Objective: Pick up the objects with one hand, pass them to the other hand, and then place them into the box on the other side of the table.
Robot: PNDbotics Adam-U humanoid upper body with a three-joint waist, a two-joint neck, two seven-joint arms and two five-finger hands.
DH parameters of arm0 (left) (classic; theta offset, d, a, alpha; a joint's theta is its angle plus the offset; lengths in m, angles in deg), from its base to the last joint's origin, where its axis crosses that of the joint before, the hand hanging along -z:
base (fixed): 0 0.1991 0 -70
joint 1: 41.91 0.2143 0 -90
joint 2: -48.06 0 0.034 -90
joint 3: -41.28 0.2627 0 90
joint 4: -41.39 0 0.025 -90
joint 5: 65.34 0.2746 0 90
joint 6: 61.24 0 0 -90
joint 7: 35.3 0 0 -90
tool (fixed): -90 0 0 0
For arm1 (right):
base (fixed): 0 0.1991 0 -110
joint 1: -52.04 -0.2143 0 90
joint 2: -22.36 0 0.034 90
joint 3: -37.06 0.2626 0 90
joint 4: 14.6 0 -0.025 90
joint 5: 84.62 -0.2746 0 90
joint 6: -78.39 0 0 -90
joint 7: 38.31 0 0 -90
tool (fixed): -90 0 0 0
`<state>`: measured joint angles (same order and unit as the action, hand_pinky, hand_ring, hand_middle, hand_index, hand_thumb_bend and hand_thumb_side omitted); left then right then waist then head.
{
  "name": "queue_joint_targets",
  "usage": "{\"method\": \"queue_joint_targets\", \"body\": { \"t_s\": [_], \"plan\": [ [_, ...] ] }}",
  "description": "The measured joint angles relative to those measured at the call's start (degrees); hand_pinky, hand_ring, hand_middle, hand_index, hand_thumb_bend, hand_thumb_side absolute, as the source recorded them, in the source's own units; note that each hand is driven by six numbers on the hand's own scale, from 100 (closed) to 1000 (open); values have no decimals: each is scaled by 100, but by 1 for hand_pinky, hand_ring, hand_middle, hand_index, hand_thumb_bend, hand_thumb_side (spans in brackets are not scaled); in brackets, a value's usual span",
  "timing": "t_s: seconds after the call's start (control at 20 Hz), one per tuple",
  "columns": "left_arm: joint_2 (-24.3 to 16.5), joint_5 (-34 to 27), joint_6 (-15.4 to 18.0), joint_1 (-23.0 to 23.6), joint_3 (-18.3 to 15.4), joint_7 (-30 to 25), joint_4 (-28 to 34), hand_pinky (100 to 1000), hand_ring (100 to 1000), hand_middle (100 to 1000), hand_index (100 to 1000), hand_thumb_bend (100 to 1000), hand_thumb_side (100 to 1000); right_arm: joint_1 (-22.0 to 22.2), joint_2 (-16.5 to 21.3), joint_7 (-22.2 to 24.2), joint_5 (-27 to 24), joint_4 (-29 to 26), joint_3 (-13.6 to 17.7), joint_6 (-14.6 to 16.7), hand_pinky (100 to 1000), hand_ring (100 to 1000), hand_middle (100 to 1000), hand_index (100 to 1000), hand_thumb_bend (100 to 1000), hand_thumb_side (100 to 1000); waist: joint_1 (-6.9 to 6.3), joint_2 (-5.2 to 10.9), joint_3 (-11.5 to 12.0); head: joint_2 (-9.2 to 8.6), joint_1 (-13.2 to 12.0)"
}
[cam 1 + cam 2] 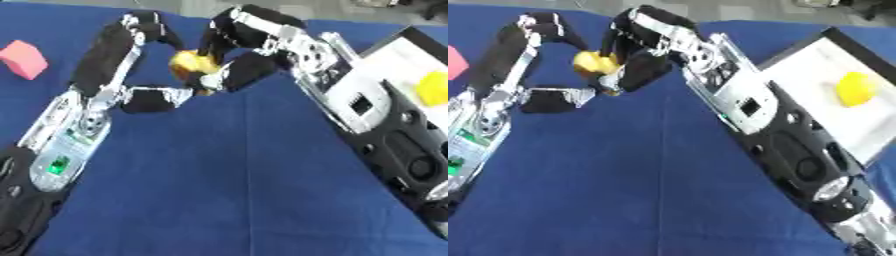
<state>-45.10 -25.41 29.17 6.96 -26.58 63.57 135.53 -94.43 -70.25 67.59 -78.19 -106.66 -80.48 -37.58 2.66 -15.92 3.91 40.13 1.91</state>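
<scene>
Above the blue table, small yellow object half hidden, left hand and right hand fingers curled round it.

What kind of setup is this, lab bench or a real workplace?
Likely a lab test bench: a table under a plain blue cloth, a white box holding a yellow object, a loose pink block, and both robot hands meeting around a yellow item.
</scene>
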Motion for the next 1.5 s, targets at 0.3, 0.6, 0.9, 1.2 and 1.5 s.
{"method": "queue_joint_targets", "body": {
  "t_s": [0.3, 0.6, 0.9, 1.2, 1.5],
  "plan": [
    [0, -59, 30, 9, 12, 54, -22, 610, 575, 512, 607, 524, 268, 8, 68, -83, -54, -88, 5, -54, 815, 643, 340, 517, 401, 100, 0, 0, -36, -5, 0],
    [0, -56, 34, 37, 12, 50, -55, 619, 590, 534, 636, 636, 308, 28, 158, -110, -73, -190, 32, -84, 814, 641, 341, 516, 399, 100, 0, 0, -67, -5, 0],
    [-45, 0, 98, 127, 17, 5, -53, 636, 617, 568, 678, 807, 388, 57, 284, -163, -74, -268, 102, -105, 814, 639, 340, 515, 397, 100, 0, 0, -93, 0, 24],
    [-113, 7, 163, 193, 20, 6, -52, 640, 623, 577, 688, 837, 393, 111, 410, -235, -120, -339, 173, -129, 814, 638, 340, 515, 396, 100, 0, 0, -115, 0, 53],
    [-352, 24, 149, 417, -23, 30, -54, 641, 623, 577, 688, 828, 405, 301, 822, -400, -299, -657, 419, -177, 817, 641, 340, 518, 399, 100, 0, 0, -187, 1, 113]
  ]
}}
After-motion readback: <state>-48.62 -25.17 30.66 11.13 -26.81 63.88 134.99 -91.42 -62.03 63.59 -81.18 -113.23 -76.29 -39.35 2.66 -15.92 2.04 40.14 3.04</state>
